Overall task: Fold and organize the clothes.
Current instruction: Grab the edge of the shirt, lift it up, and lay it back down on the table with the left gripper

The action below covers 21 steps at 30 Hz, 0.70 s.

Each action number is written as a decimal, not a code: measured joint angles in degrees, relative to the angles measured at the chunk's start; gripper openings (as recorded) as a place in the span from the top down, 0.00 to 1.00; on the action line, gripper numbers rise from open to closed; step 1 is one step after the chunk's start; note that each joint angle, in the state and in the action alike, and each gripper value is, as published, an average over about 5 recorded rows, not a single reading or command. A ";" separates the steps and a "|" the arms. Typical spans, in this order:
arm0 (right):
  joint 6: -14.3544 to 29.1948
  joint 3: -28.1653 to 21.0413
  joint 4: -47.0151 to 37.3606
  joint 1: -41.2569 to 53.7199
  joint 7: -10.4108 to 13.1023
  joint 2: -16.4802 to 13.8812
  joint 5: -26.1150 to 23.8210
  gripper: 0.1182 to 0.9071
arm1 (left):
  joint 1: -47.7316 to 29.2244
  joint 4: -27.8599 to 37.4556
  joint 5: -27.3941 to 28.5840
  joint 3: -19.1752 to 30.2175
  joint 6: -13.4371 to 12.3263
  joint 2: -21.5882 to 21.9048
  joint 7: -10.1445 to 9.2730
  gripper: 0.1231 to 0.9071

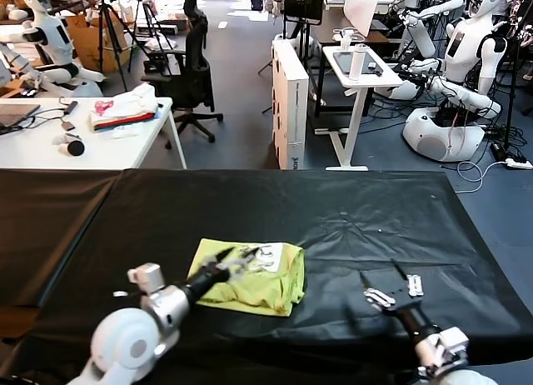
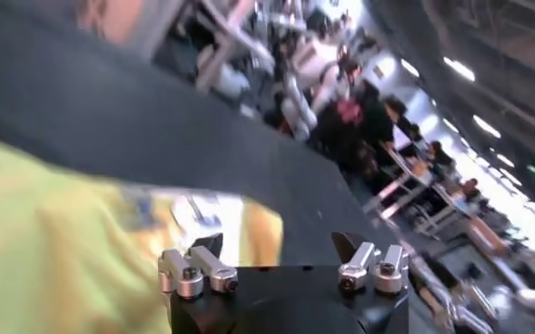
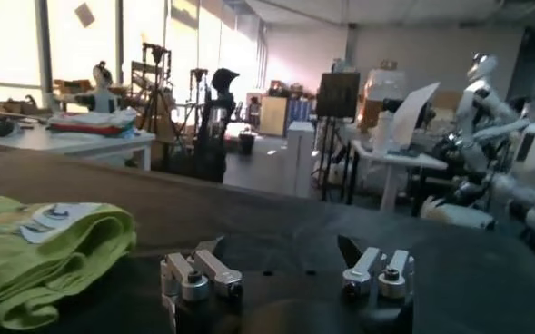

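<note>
The lime-yellow T-shirt [image 1: 250, 277] lies folded into a small bundle on the black table [image 1: 350, 210], its white printed graphic [image 1: 268, 256] showing at the far side. My left gripper [image 1: 236, 260] hovers over the bundle's top, open, nothing between its fingers. The left wrist view shows the yellow cloth [image 2: 58, 254] below the spread jaws. My right gripper [image 1: 390, 283] stands open over bare table to the right of the shirt, holding nothing. From the right wrist, the folded shirt [image 3: 40, 250] lies off to one side.
Black cloth covers the whole table, with its far edge [image 1: 250, 170] beyond the shirt. Behind it stand a white desk [image 1: 92, 131] with a stack of folded garments [image 1: 125, 112], an office chair [image 1: 191, 68], other robots [image 1: 466, 60] and stands.
</note>
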 joint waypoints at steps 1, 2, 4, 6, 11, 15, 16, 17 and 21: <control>-0.18 -1.92 -0.07 1.15 0.34 -0.32 -0.07 0.00 | 0.28 -0.03 0.55 -1.05 -0.53 0.51 0.04 0.00; -0.30 -3.81 -0.21 2.40 0.68 -0.51 -0.27 0.00 | 0.55 -0.08 0.97 -2.02 -0.89 0.87 0.01 0.00; -0.39 -7.19 -0.71 4.95 1.23 -0.61 -1.02 0.00 | 1.14 -0.21 1.79 -3.79 -1.33 1.25 -0.11 0.00; -0.42 -10.05 -1.47 7.51 1.68 -0.53 -1.99 0.00 | 1.80 -0.42 2.80 -5.16 -1.60 1.28 -0.19 0.00; -1.18 -14.97 -4.06 13.02 2.86 0.49 -3.76 0.00 | 3.60 -0.91 5.18 -7.30 -2.03 0.59 -0.24 0.00; -2.08 -17.44 -6.99 16.56 3.76 2.29 -4.92 0.00 | 4.68 -0.99 6.11 -8.20 -2.10 -0.20 -0.26 0.00; -2.18 -17.76 -7.72 17.17 3.88 2.69 -5.04 0.00 | 4.95 -0.99 6.26 -8.38 -2.10 -0.37 -0.27 0.00; -2.24 -17.95 -8.31 17.59 3.98 2.99 -5.05 0.00 | 5.22 -0.99 6.38 -8.55 -2.09 -0.51 -0.27 0.00; -2.34 -17.38 -9.81 17.98 4.71 3.50 -4.30 0.00 | 6.21 -0.87 6.54 -9.35 -2.01 -0.84 -0.27 0.00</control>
